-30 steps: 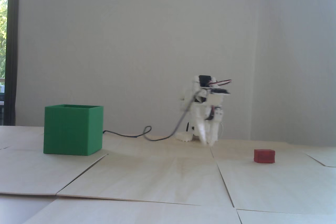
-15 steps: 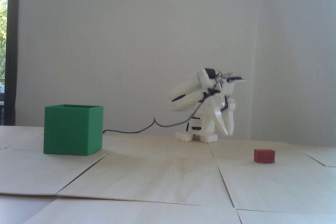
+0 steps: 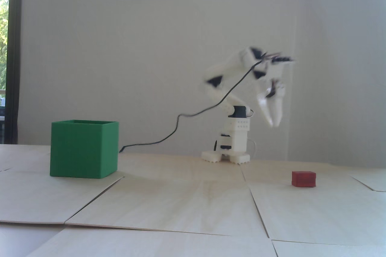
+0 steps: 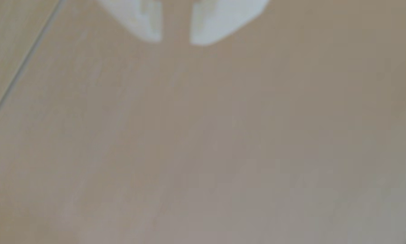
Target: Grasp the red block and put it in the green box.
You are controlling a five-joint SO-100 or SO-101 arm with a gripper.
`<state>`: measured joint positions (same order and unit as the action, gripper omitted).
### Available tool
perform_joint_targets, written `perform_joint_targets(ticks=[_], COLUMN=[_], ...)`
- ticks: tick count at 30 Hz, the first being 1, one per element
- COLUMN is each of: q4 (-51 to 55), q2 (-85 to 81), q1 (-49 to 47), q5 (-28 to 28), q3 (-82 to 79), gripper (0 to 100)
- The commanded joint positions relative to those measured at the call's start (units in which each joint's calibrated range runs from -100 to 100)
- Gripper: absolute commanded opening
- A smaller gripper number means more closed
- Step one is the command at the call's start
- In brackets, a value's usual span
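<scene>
In the fixed view, the red block (image 3: 303, 179) lies flat on the counter (image 3: 193, 202) at the right, its long axis running left to right across the picture. The gripper (image 3: 273, 124) hangs in the air well above it and to its left, tips pointing down. The green box (image 3: 83, 148) stands far left.

In the wrist view, the gripper (image 4: 175, 43) shows a narrow gap between empty fingertips (image 4: 150, 28), slightly parted, over bare counter (image 4: 220, 140).

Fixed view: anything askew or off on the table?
Nothing damaged or spilled. Box upright, block flat on the boards. Only oddity: board edges near the camera lift slightly at the seams. Tool hangs empty.
</scene>
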<state>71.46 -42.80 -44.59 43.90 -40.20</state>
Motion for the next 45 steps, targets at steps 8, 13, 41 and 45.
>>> perform_joint_targets(ticks=[8, 13, 41, 45], q4=[5.77, 6.11, 18.84, 15.97], q2=[44.5, 55.55, 76.71, 76.95], q1=[5.07, 6.35, -3.38, -2.81], q5=[-0.8, -4.23, -7.72, -7.72], q3=[41.0, 53.77, 83.85, 85.89], gripper=[3, 3, 3, 3])
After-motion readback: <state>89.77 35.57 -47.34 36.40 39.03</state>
